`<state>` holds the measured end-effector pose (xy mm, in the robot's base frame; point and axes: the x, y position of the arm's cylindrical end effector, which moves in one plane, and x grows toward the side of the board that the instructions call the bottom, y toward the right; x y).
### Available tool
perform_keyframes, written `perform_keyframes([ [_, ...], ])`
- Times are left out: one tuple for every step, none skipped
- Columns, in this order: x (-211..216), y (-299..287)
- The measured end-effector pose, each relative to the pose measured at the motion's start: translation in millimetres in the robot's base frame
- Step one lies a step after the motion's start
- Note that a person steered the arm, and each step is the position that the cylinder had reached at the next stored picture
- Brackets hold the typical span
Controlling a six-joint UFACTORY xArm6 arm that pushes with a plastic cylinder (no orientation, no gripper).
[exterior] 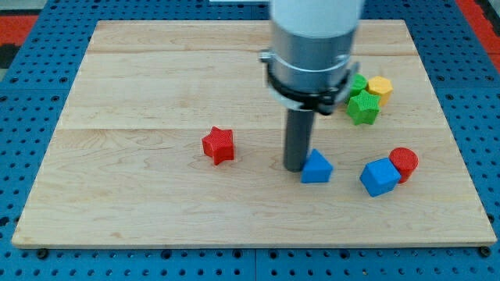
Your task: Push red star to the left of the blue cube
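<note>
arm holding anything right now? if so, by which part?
Nothing is held; there is only a rod. My tip rests on the board beside the blue triangular block, on its left; the red star sits apart, farther left.

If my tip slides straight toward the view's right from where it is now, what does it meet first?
Almost at once the blue triangle block, which looks to be touching my tip on that side. The blue cube lies farther along.

Robotics lab bench — wooden board (156, 78) on blue pegboard (31, 117).
</note>
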<state>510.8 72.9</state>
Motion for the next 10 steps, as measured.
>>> perform_keyframes([
  [16.2,10.0],
  [77.6,-51.9],
  [68.1,-150.4],
  [10.0,-238.3],
  [-46.2,-213.8],
  [-39.8,-140.6],
  [-18.9,-81.9],
  [6.5,-46.2],
  [20.9,-39.0],
  [37.4,-39.0],
])
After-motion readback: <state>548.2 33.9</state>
